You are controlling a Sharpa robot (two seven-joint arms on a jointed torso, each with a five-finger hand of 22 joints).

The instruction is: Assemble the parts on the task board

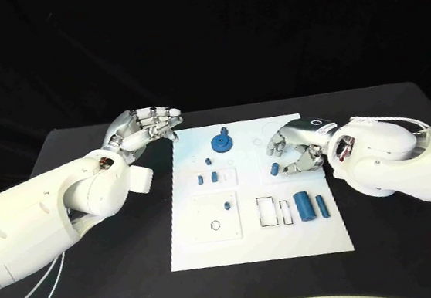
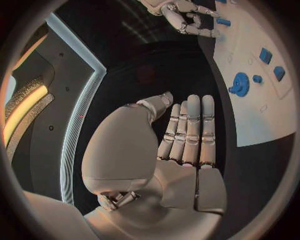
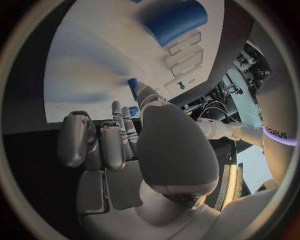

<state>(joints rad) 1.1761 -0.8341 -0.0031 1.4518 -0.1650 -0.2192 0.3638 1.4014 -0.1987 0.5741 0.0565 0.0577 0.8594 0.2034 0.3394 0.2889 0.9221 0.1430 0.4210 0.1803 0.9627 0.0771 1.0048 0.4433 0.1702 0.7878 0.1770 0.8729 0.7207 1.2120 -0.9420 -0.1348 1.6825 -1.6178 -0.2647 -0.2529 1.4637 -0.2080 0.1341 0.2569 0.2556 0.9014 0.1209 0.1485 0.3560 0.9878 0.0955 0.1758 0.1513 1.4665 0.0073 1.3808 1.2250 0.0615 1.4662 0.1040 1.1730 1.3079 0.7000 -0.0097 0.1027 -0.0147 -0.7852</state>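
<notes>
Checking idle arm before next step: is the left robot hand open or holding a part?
Open. The left robot hand holds nothing, its silver fingers straight, side by side, over the black table beside the white task board.

Black table [image 1: 105,294] before a black backdrop [image 1: 194,27]. Beyond the left hand [image 2: 181,145]: dark wall panel [image 2: 56,115] with a white light strip [image 2: 81,100] and a yellow-lit edge [image 2: 22,112].

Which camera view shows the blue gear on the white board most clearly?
The left wrist view shows it best: the blue gear lies whole, seen from above, near the far edge of the task board. The head view also shows the gear, but smaller. In the right wrist view I cannot identify it.
</notes>
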